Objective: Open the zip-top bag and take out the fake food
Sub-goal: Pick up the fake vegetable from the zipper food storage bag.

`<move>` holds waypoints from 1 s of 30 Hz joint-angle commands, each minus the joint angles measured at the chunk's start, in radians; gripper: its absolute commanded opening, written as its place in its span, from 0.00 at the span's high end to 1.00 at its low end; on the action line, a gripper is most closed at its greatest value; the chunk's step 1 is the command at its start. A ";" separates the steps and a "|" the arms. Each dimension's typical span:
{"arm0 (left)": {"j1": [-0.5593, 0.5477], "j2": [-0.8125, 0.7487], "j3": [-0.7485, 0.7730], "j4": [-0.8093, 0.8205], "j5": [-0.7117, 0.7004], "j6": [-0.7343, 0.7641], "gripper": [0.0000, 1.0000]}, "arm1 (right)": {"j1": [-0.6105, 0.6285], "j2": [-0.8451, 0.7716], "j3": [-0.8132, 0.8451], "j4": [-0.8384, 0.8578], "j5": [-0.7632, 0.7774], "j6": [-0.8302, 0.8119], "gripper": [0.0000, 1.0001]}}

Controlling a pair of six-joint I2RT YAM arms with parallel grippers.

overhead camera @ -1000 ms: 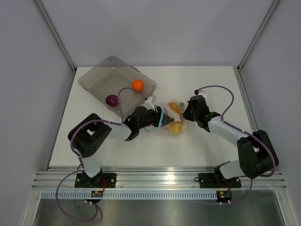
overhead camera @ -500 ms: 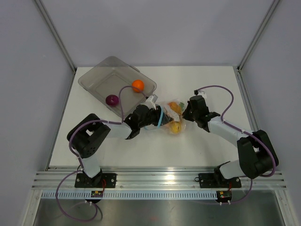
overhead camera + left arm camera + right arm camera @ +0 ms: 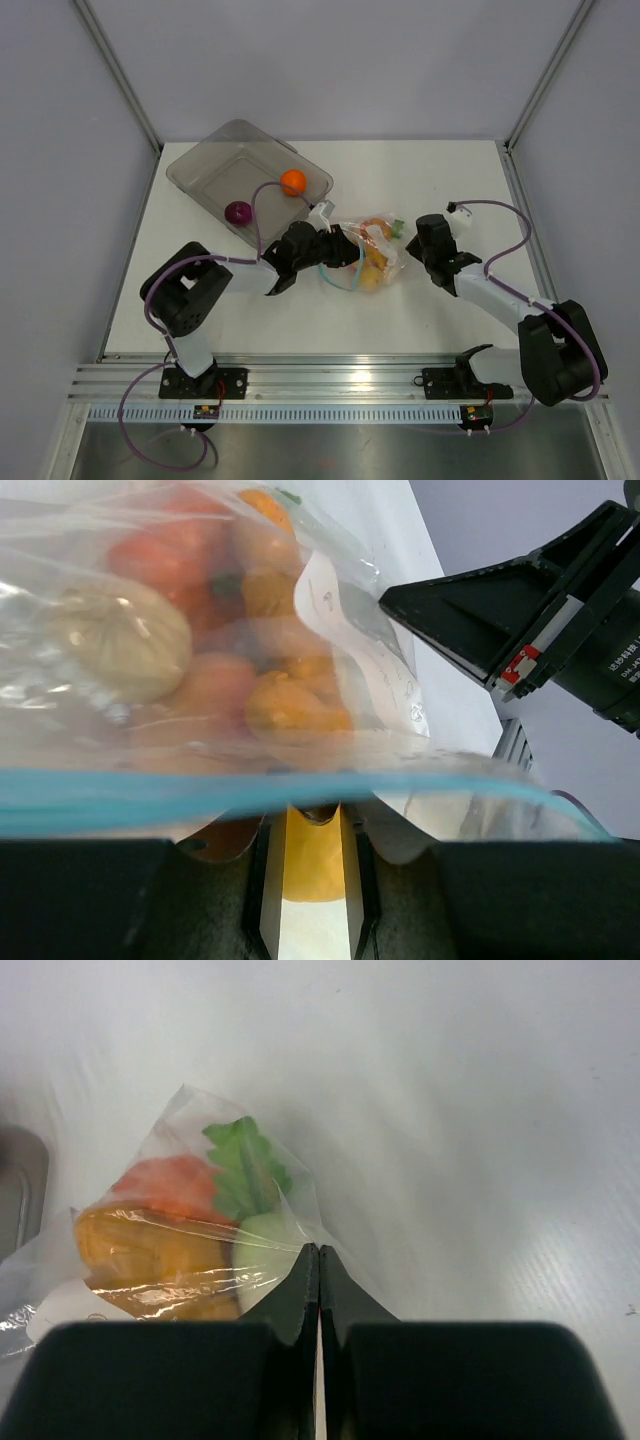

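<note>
Left gripper [image 3: 336, 250] pinched a piece of fake food inside the open zip-top bag [image 3: 388, 240], right gripper [image 3: 409, 254] pinched the bag's right corner, more fake food [image 3: 374, 268] inside.

Nothing legible in any view.
- Left wrist view, right edge: line of small white print on black body of right gripper [image 3: 388, 599], too blurred to read.
- Beside it: red-white sticker [image 3: 516, 664], marks unreadable.
- Upper centre: faint scrawl on white panel of zip-top bag [image 3: 340, 610], illegible.
- Top view, bottom: small coloured labels [image 3: 207, 410] at arm bases, too small.
</note>
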 commanded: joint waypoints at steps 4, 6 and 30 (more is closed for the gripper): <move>0.027 -0.060 0.004 0.002 0.002 -0.006 0.86 | -0.020 -0.080 -0.021 -0.073 0.232 0.118 1.00; 0.036 -0.069 -0.001 0.002 0.008 -0.010 0.86 | -0.020 -0.087 -0.021 -0.082 0.247 0.124 1.00; 0.153 -0.031 0.128 -0.180 0.466 -0.194 0.89 | -0.018 -0.029 0.063 -0.280 0.390 0.265 1.00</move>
